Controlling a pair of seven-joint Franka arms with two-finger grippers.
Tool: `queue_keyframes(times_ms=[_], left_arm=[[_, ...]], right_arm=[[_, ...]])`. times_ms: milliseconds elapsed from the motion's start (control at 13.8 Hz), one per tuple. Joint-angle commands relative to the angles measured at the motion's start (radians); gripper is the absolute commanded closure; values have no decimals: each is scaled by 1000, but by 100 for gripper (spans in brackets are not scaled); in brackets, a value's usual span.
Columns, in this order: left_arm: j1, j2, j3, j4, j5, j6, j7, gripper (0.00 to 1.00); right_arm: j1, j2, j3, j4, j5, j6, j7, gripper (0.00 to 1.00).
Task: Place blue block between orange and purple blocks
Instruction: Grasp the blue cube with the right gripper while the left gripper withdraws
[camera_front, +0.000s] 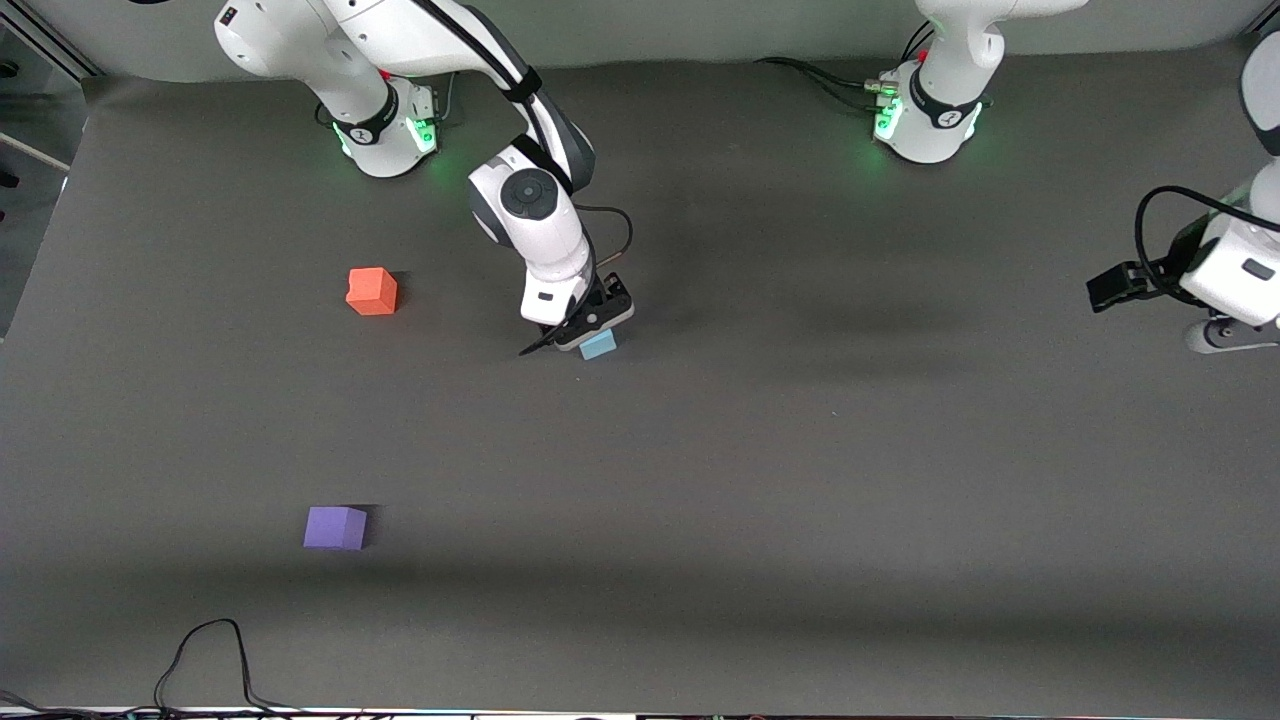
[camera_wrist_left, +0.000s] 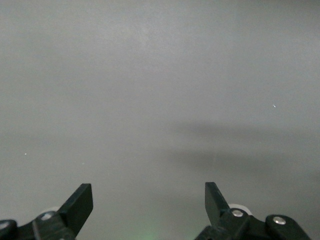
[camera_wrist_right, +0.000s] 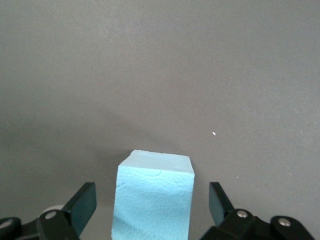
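Looking down from the front camera, you see the right arm reaching from its base out over the middle of the grey counter, with the right tool lowered onto the blue block, which sits on the counter roughly midway between the two arms' ends. You find the orange block resting toward the right arm's end, well apart from the blue block and a little farther from the front camera than it. You find the purple block also toward the right arm's end, much nearer to the front camera than the orange one, with bare counter between the two. You see the left arm waiting at its own end of the counter, the left tool high above bare surface there, well apart from all three blocks. Turning to the left wrist view, you see the left tool spread wide, its fingers with only plain grey counter between them. Turning to the right wrist view, you see the right tool spread wide around the blue block, the block standing between the fingers with a gap showing on each side, so neither finger touches it.
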Motion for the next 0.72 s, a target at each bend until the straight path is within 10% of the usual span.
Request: queue_keyframes(times_ms=[0, 145, 434, 651], left_arm=[[22, -48, -38, -40, 12, 26, 38, 0], [7, -41, -33, -30, 13, 23, 30, 0], [6, -23, -42, -7, 12, 23, 21, 0], [10, -28, -40, -4, -2, 22, 25, 0]], right_arm=[[-2, 51, -6, 20, 0, 5, 32, 1], [-8, 58, -7, 20, 0, 11, 33, 2], [-18, 65, -12, 25, 3, -1, 55, 86], [-147, -32, -13, 29, 1, -166, 49, 87]])
